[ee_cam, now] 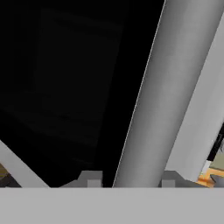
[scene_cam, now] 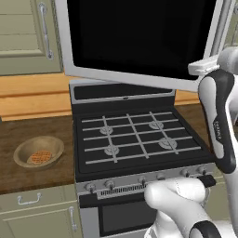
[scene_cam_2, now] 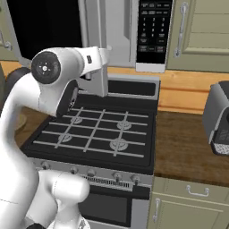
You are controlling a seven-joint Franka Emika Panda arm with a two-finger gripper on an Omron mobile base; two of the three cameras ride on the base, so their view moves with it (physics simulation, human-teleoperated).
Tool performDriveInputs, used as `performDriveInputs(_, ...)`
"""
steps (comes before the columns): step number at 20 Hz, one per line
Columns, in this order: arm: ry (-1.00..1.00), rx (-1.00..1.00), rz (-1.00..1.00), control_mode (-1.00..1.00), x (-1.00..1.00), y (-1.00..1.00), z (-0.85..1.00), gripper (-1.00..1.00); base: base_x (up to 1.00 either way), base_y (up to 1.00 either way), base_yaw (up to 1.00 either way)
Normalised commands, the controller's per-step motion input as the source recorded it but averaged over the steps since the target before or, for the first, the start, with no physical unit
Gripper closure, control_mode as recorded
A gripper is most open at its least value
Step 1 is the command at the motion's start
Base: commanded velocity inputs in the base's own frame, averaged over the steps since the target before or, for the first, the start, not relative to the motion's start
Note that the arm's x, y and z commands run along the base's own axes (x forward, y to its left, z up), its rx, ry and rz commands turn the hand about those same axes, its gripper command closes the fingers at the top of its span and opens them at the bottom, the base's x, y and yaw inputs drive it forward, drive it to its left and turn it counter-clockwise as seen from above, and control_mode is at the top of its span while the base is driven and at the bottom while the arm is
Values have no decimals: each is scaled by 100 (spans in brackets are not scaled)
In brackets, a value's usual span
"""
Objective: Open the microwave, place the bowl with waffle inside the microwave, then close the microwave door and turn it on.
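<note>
Over the stove, the microwave door hung swung out; the bowl with its waffle waited on the counter, left. Hand view: my gripper straddled the bar handle, can't tell if clenched. I figured pull smoothly along the arc.

Tan-brown bowl, golden grid-patterned waffle, silver-framed black-glass microwave door.

base views flanking stove; hand close-up
</note>
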Motion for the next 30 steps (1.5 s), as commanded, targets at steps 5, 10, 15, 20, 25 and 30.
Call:
performDriveInputs(5, 3, -21, 0, -100, -63, 100, 0, 100, 0, 0, 0)
performDriveInputs(10, 11, -20, 0, -100, -49, 100, 0, 100, 0, 0, 0)
performDriveInputs(15, 11, -14, -4, -100, -76, 73, 6, -100, 0, 0, 0)
performDriveInputs(20, 8, 4, 0, -100, -100, -26, 39, -100, 0, 0, 0)
performDriveInputs(25, 1, 18, 0, -100, -100, -39, 32, -100, 0, 0, 0)
performDriveInputs(30, 0, 32, 0, -100, -100, -66, 8, -100, 0, 0, 0)
